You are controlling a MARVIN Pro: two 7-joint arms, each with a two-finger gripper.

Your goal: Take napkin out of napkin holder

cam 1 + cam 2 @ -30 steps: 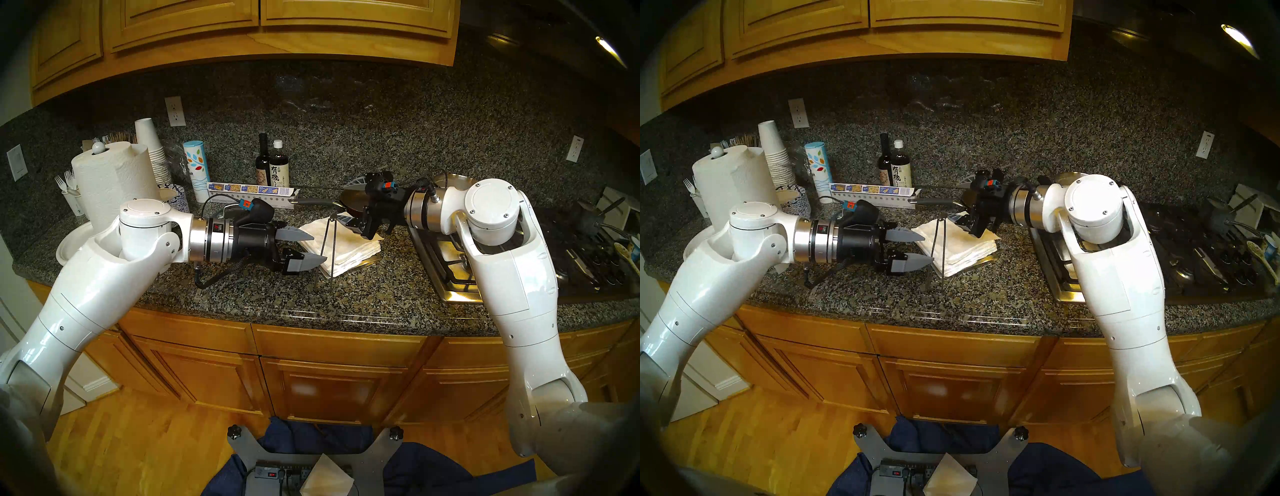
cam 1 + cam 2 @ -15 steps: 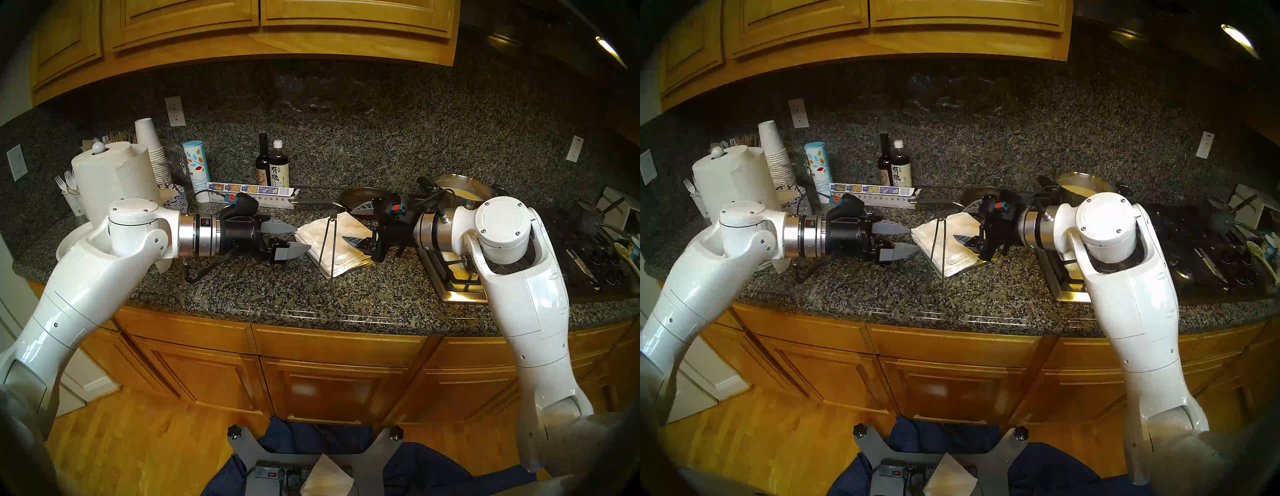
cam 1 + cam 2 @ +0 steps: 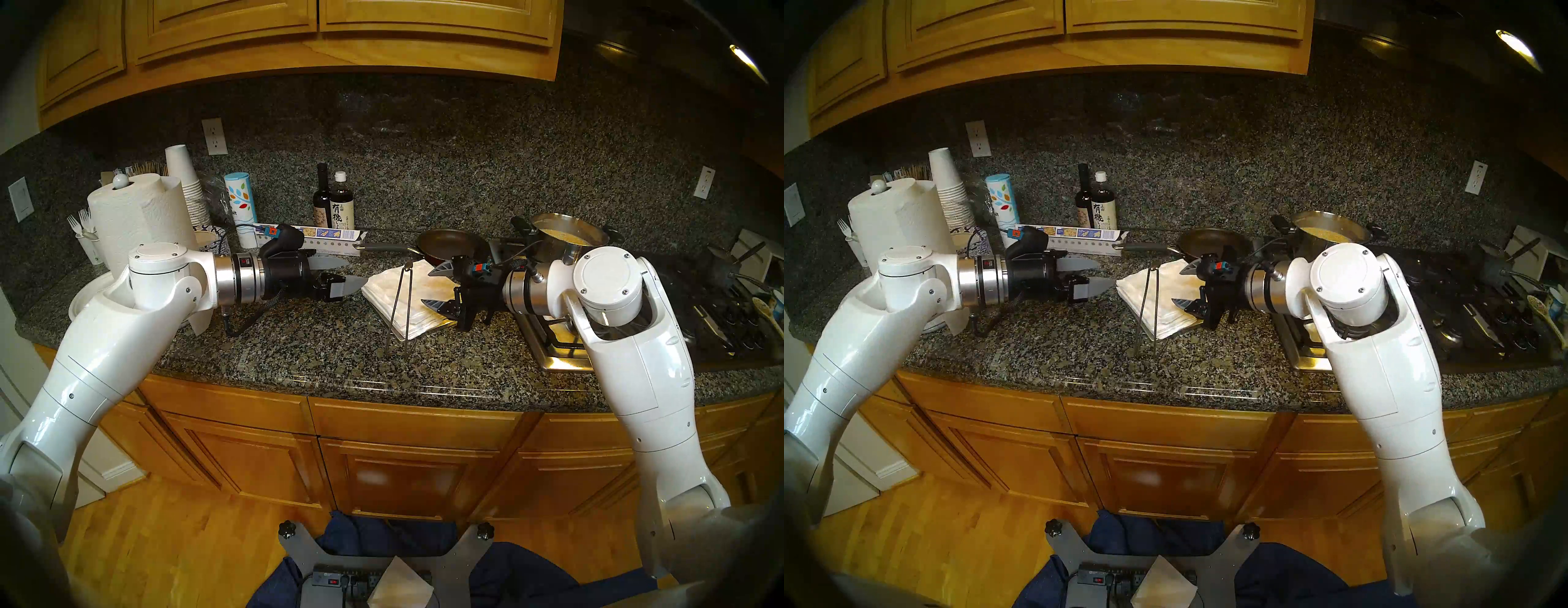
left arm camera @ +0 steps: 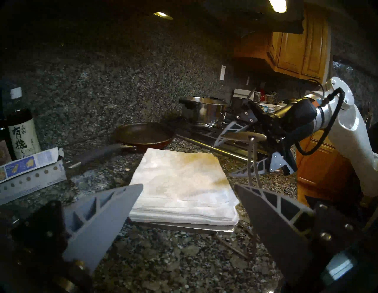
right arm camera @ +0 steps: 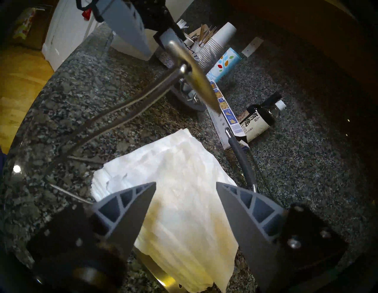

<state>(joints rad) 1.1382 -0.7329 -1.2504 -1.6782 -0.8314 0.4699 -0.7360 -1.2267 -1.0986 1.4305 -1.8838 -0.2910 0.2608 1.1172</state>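
Note:
A thick stack of white napkins (image 3: 418,293) lies on the flat brass napkin holder (image 4: 184,227) at mid counter. Its dark wire arm (image 3: 401,305) stands raised at the stack's front left, teardrop tip (image 5: 194,81) up, off the paper. The top napkin (image 5: 180,163) lies creased on the stack; no sheet is held. My left gripper (image 3: 357,271) is open and empty just left of the stack. My right gripper (image 3: 425,288) is open and empty over the stack's right edge. Both wrist views show the stack (image 4: 180,180) between open fingers.
A frying pan (image 3: 449,246) with its handle, a cracker box (image 3: 305,235) and two bottles (image 3: 333,204) stand behind the stack. A pot (image 3: 560,237) sits on the cooktop (image 3: 551,339) at the right. A paper-towel roll (image 3: 140,220) and cups stand at the left. A loose white sheet (image 3: 399,586) lies on my base.
My left gripper has drawn back leftward and away from the stack. My right gripper has come off the top of the stack, turned and dropped to its right edge. The wire arm stays raised.

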